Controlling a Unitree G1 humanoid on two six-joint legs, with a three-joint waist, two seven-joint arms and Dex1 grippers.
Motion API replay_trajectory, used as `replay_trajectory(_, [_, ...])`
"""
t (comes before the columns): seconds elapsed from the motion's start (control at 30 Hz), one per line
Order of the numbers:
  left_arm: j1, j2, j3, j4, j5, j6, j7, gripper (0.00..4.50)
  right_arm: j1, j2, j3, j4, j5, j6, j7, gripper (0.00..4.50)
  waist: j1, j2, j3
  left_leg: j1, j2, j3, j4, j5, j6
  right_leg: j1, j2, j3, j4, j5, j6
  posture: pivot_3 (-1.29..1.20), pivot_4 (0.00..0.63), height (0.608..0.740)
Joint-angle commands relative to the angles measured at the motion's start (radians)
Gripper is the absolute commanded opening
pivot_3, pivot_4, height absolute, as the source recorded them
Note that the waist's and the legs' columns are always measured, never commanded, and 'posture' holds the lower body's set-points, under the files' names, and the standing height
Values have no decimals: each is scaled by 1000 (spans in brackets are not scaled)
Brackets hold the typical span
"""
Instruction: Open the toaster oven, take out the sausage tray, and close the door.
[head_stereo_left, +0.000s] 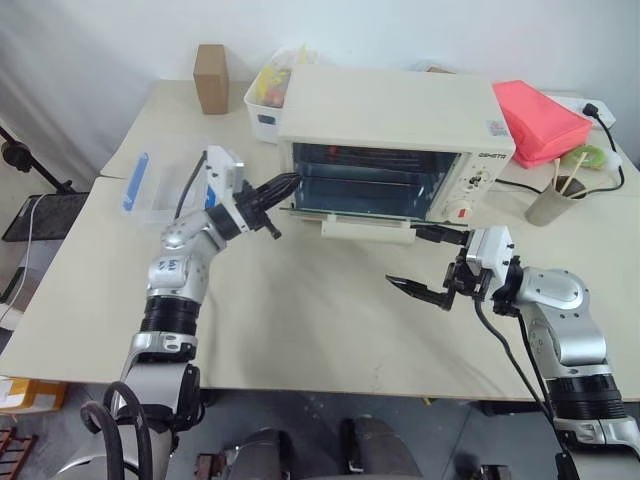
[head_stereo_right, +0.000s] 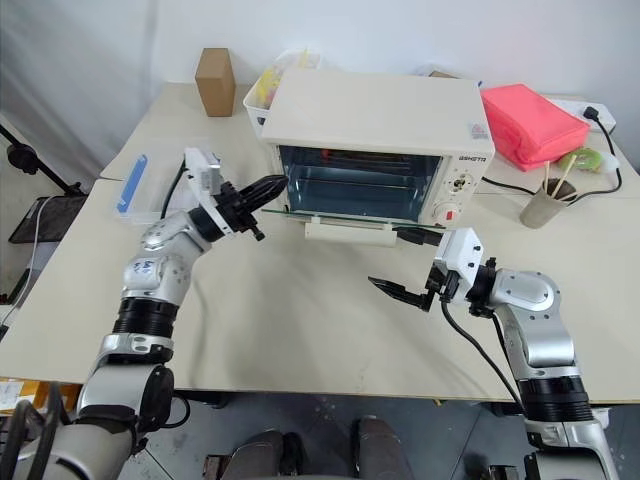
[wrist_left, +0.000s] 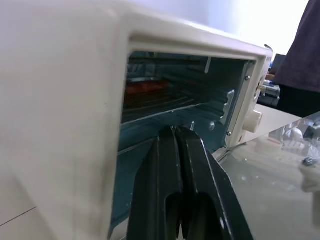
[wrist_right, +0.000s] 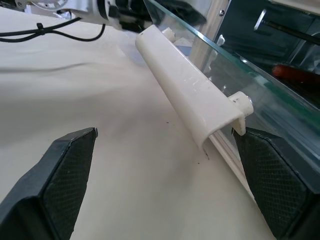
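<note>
**Door partly open, left fingers at the oven mouth**

Nearest you, the right gripper (head_stereo_left: 425, 264) hangs over the bare table (head_stereo_left: 320, 330) with its two black fingers spread wide and nothing between them. Its wrist view looks along the long cream bar handle (wrist_right: 187, 95), which runs just beside one finger pad; you cannot tell from the pictures whether that pad touches it.

Your toaster oven (head_stereo_left: 395, 125) sits at the middle of the table's far half, cream-white, with its knobs and red button (head_stereo_left: 461, 213) on the right of the front. You can see the door (head_stereo_right: 345, 212) partly open in front of the cavity, glass tilted, handle toward you.

Look at the left gripper (head_stereo_left: 289, 182): its fingers are pressed together into one point, holding nothing, and the tip stands at the left edge of the oven's opening, above the tilted glass. In the left wrist view the closed fingers (wrist_left: 192, 180) aim straight into the cavity.

Inside, on a shelf in the upper part of the cavity, you can make out the sausage tray (wrist_left: 155, 102), with a red sausage (wrist_left: 145, 90) lying on it; it is well apart from both grippers.

Further out, a clear plastic box with a blue clip (head_stereo_left: 155, 185) lies left of the left arm, a cardboard box (head_stereo_left: 211, 77) stands at the far left edge, a white bin (head_stereo_left: 265, 105) sits behind the oven's left corner, a pink pouch (head_stereo_left: 540, 120) lies to the oven's right, and a cup of sticks (head_stereo_left: 553, 200) stands near the right edge.
</note>
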Motion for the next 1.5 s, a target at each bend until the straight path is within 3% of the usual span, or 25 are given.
replay_trajectory(0.03, [-11, -4, -10, 8, 18, -33, -43, 27, 12, -9, -15, -52, 9, -29, -2, 4500, 0, 0, 0, 0, 0, 0, 0, 0, 0, 0, 0, 0, 0, 0, 0, 0, 150, 740])
replay_trajectory(0.2, [40, 10, -46, -13, 16, 8, -145, 27, 188, -42, -116, -149, 25, -15, -59, 4500, 21, 0, 0, -1, 0, -2, 0, 0, 0, 0, -1, -1, 1, 0, 0, 0, 150, 740])
replay_trajectory(0.33, [105, 44, -93, -40, 50, -3, -222, 27, 432, -75, -279, -173, 10, -49, -103, 4500, 38, 0, 0, -5, -1, -3, 4, -2, 3, -1, -2, -2, -1, 0, 1, 0, 150, 740])
replay_trajectory(0.5, [143, 61, -123, -52, 90, -34, -250, 27, 513, -104, -378, -176, 19, -48, -137, 4500, 28, 0, 0, -6, -2, -2, 9, -3, 4, 0, -3, 0, 0, 2, 4, 0, 150, 740])
replay_trajectory(0.67, [172, 55, -123, -60, 115, -54, -220, 27, 476, -118, -385, -223, 59, 20, -171, 4500, 14, 0, 0, 0, -2, -1, 6, -2, 4, 4, -2, 1, 0, 2, 4, 0, 150, 740])
replay_trajectory(0.87, [244, 49, -124, -115, 138, -71, -177, 27, 266, -109, -213, -319, -16, 136, -271, 4500, 4, 0, 0, 1, -1, -1, 6, -2, 3, 3, -1, 2, 1, 2, 4, 0, 150, 740])
replay_trajectory(1.0, [327, 37, -93, -222, 105, -44, -128, 899, 119, -92, -54, -339, -183, 268, -409, 4500, 6, 0, 0, 0, -1, -2, 6, -2, 3, 3, -3, 2, 1, 2, 4, 0, 150, 740])
replay_trajectory(1.2, [416, 38, -61, -367, 71, -18, -76, 2677, -64, 19, 66, -203, -298, 196, -498, 4500, 7, 0, 0, -1, -2, -2, 6, -2, 3, 2, -3, 1, 1, 2, 4, 0, 150, 740])
replay_trajectory(1.33, [530, 36, -2, -569, 25, 22, 13, 3833, -304, 114, 243, 130, -564, 47, -665, 4500, -7, 0, 0, -2, -2, 0, 6, -2, 3, 1, -3, 2, 1, 2, 4, 0, 150, 740])
replay_trajectory(1.4, [565, 30, 19, -637, 4, 37, 52, 4446, -381, 144, 277, 264, -620, -15, -714, 4500, -16, 0, 0, -2, -2, 0, 6, -2, 3, 1, -4, 1, 2, 2, 4, 0, 150, 740])
replay_trajectory(1.5, [604, 34, 25, -706, -1, 47, 85, 4446, -475, 167, 310, 426, -691, -82, -788, 4500, -17, 0, 0, -2, -1, -1, 6, -2, 3, 0, -4, 0, 3, 2, 4, 0, 150, 740])
